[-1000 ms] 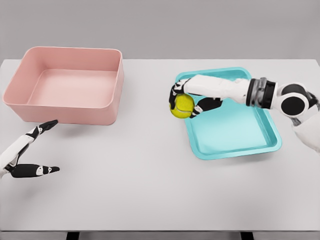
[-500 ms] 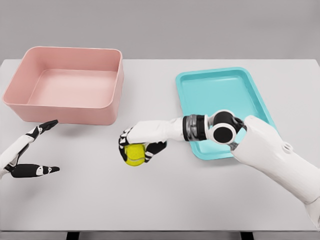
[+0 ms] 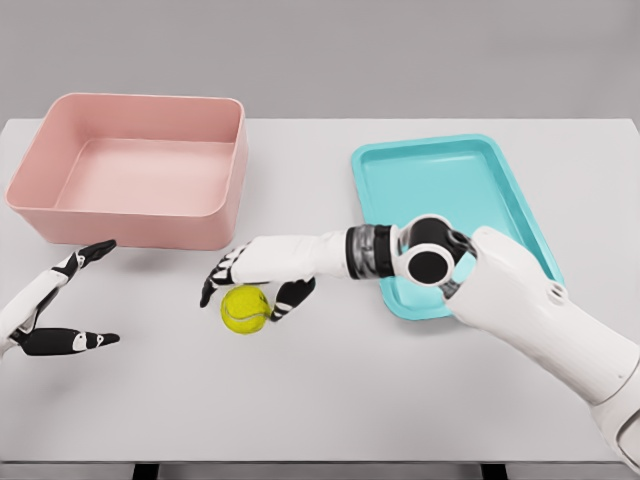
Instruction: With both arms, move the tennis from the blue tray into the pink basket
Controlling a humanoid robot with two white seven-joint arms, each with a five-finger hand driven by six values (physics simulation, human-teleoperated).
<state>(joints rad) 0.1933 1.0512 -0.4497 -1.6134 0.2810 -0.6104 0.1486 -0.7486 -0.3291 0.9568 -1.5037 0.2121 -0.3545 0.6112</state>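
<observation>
Yellow tennis ball (image 3: pixel 245 309) lies on the table (image 3: pixel 330 390) beneath the spread-fingered right hand (image 3: pixel 252 282), apparently set within the open left hand's (image 3: pixel 55 310) reach.

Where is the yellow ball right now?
In the head view the ball sits on the white table, left of the middle, just under the right hand's spread fingers, in front of the pink basket.

Right hand (image 3: pixel 250 272) spread over tennis ball (image 3: pixel 245 309).
</observation>
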